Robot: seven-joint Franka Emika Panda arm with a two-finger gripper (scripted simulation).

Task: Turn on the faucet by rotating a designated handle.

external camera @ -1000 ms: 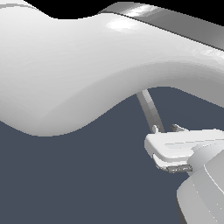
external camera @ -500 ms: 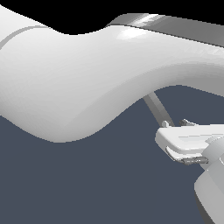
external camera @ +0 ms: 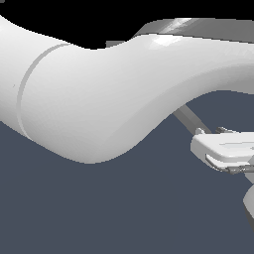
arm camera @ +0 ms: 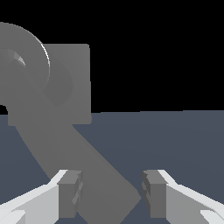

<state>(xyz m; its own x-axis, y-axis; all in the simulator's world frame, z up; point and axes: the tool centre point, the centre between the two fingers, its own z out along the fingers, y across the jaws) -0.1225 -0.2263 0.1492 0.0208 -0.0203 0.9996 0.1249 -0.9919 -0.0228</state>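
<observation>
Faucet sat ahead of the claw: square plate, round hub at its corner. Handle ran from the hub down between the claw's fingers, its end edge nearer one finger, its length passing behind the other. Claw was wide open, gripping nothing; contact with the near finger I couldn't tell. Bare dark floor lay beyond. From outside, the white arm blocked most of the view.
</observation>
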